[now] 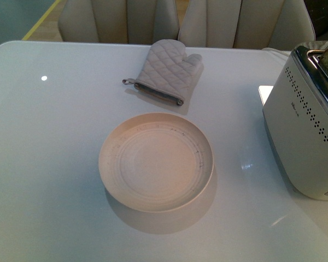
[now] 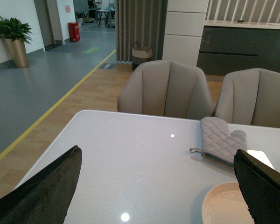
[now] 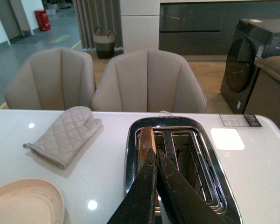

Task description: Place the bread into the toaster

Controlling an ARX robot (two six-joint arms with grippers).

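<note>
Right now the right claw (image 3: pixel 155 156) hangs just over the toaster (image 1: pixel 303 117), its two black fingers pressed together with nothing between them. Just under its tips, the bread (image 3: pixel 146 140) stands in one slot, its brown crust poking out. The other slot beside the claw looks bare. The left claw (image 2: pixel 154 186) is spread wide and holds nothing. Near it sit a round plate (image 1: pixel 156 161) and a grey oven mitt (image 1: pixel 164 71) on the white table (image 1: pixel 49 142).
</note>
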